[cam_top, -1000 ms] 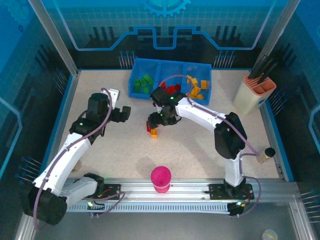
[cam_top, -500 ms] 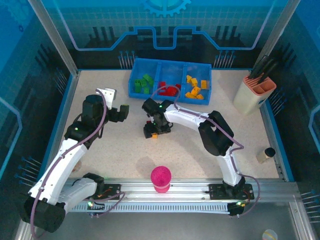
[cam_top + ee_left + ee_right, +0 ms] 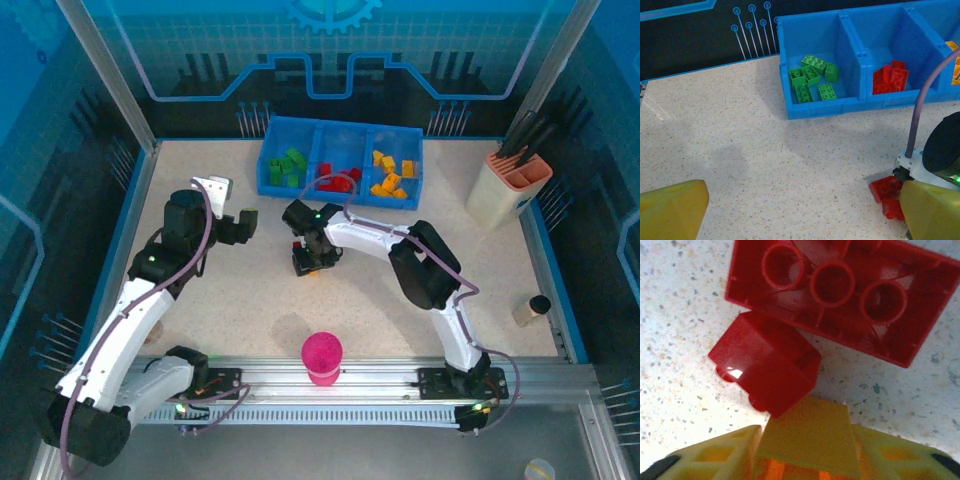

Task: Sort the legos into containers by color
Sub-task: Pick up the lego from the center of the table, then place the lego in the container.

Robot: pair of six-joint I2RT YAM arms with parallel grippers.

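Three compartments side by side in one blue tray [image 3: 825, 106]. Off its near-left corner, well apart from it: left gripper [image 3: 240, 226], jaws spread wide, nothing between the yellow fingers [image 3: 671, 210]. In the tray's left compartment: green legos [image 3: 812, 80], a loose heap of about six. Just in front of the wall between the left and middle compartments, near the tray but not touching it: right gripper [image 3: 311, 262], pointed down at the table. Jaws set narrow, pressed on both sides of a yellow-orange brick [image 3: 809, 427]. Touching that brick's far corner: small red brick [image 3: 765, 365], tipped, studs to one side. Just beyond it, toward the tray: large red brick [image 3: 840, 287], studs down, hollow underside up. Well in front of the tray's middle compartment: magenta cup [image 3: 322, 357], upright. In the middle compartment: red legos [image 3: 890, 79], piled together. In the right compartment: yellow and orange legos [image 3: 391, 177], scattered. Right of the tray, apart from it: beige-and-pink utensil holder [image 3: 512, 186], dark handles standing in it.
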